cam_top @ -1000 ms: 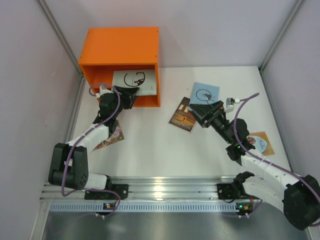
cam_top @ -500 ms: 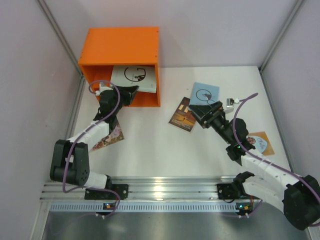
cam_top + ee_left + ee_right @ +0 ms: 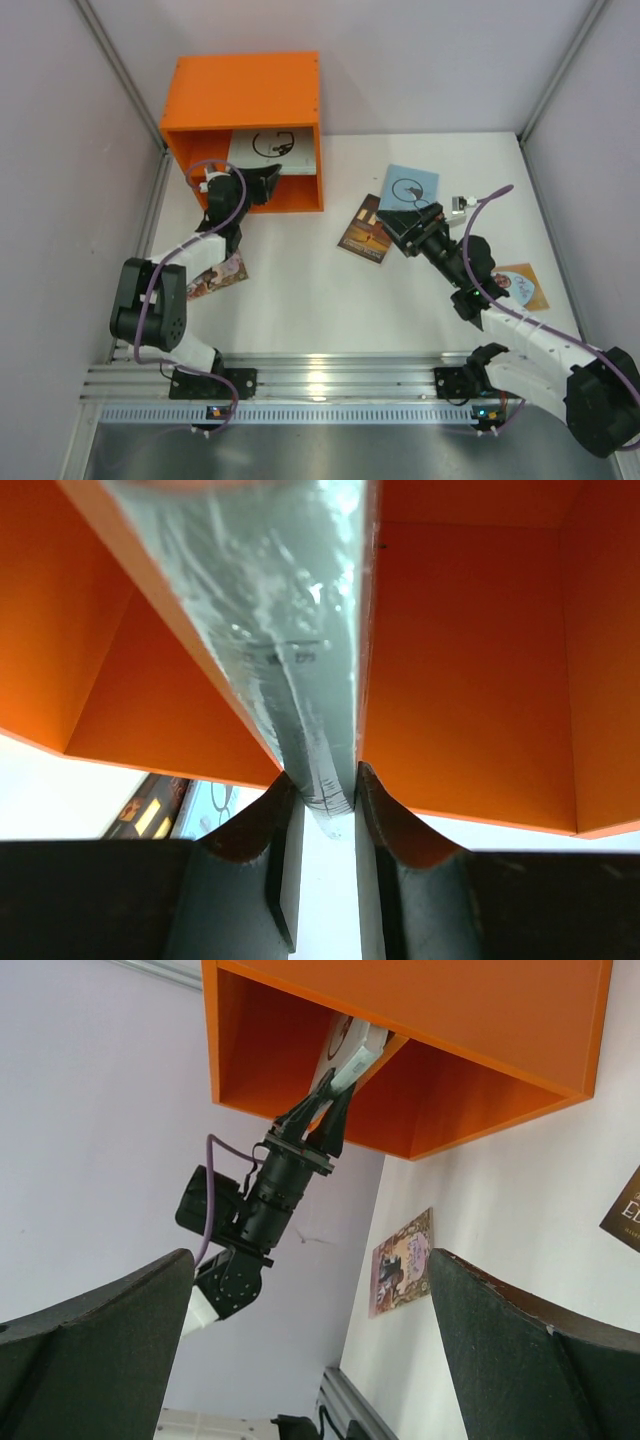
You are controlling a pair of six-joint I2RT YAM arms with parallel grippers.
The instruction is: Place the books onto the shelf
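At left, your left gripper [image 3: 268, 183] pinches the pale book [image 3: 276, 148] by its edge. The book now sits deeper inside the orange shelf [image 3: 240, 90] than a second ago, so it looks nearly placed. At right, your right gripper [image 3: 408, 226] hangs spread wide beside the dark brown book [image 3: 360, 232], holding nothing.

The shelf [image 3: 240, 90] looks like smooth, matt orange plastic. The pale book [image 3: 300, 650] has a glossy, faintly wrinkled cover that catches glints. The left end effector [image 3: 322, 815] has dull black plastic fingers [image 3: 240, 880]. The worktop [image 3: 300, 290] is matt white, and the rail [image 3: 320, 372] is shiny metal.
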